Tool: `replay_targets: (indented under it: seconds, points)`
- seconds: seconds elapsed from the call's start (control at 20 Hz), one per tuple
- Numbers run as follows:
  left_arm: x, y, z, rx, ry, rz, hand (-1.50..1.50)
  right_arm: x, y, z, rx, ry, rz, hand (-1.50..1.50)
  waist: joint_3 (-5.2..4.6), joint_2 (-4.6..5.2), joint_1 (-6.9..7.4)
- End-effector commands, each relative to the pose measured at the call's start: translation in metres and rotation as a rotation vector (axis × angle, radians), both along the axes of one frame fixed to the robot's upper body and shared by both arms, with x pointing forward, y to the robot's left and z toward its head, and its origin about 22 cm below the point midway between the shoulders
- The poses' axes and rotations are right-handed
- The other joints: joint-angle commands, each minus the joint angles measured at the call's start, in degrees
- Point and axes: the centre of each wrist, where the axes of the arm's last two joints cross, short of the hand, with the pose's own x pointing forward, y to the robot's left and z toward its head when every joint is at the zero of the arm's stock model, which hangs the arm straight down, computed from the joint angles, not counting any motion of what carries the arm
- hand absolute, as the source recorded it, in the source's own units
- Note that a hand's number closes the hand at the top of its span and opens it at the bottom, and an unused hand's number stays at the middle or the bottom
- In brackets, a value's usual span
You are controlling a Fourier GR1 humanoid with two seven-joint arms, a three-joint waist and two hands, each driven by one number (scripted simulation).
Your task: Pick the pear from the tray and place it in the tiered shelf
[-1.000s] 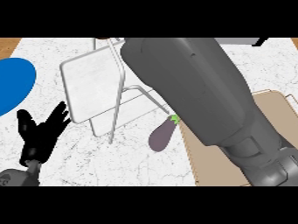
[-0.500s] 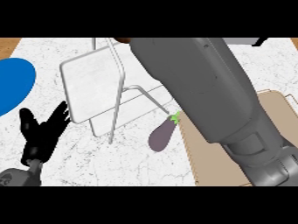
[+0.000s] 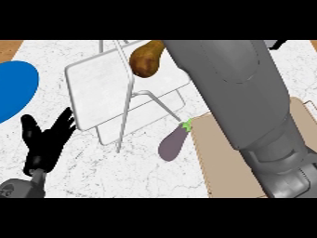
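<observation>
The left hand (image 3: 42,148) is matte black, with slim tapered fingers (image 3: 63,122) above a blocky palm and a rounded grey wrist joint below. The right forearm (image 3: 247,107) is a thick, smooth grey cylinder with segmented, bevelled casing sections.

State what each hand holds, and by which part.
Left hand: nothing, fingers spread. Right hand is hidden behind its forearm; whether it holds the pear cannot be told.

White marbled counter (image 3: 71,176) carrying four things.
The tiered shelf (image 3: 120,95) stands just right of the open left hand (image 3: 44,144); a blue plate (image 3: 6,93) lies above that hand, an eggplant (image 3: 173,143) and tan tray (image 3: 222,158) farther right.
</observation>
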Motion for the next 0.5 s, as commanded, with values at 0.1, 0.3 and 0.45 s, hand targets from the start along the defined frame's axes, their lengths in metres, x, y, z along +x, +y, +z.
replay_targets:
  seconds: [0.1, 0.3, 0.45]
  points:
    - [-0.007, 0.008, 0.003, 0.005, 0.027, -0.004, 0.00, 0.012, -0.027, 0.019, 0.204, 0.025, -0.093, -1.50, -0.14, 0.09, 0.07]
    - [-0.011, 0.010, -0.006, -0.020, 0.009, 0.029, 0.00, 0.019, -0.070, 0.015, 0.208, -0.047, -0.256, -1.50, -0.13, -0.17, -1.10]
    - [-0.001, 0.006, -0.014, -0.011, 0.024, 0.038, 0.00, 0.024, -0.088, 0.032, 0.251, -0.025, -0.321, -1.50, -0.18, 0.02, -1.23]
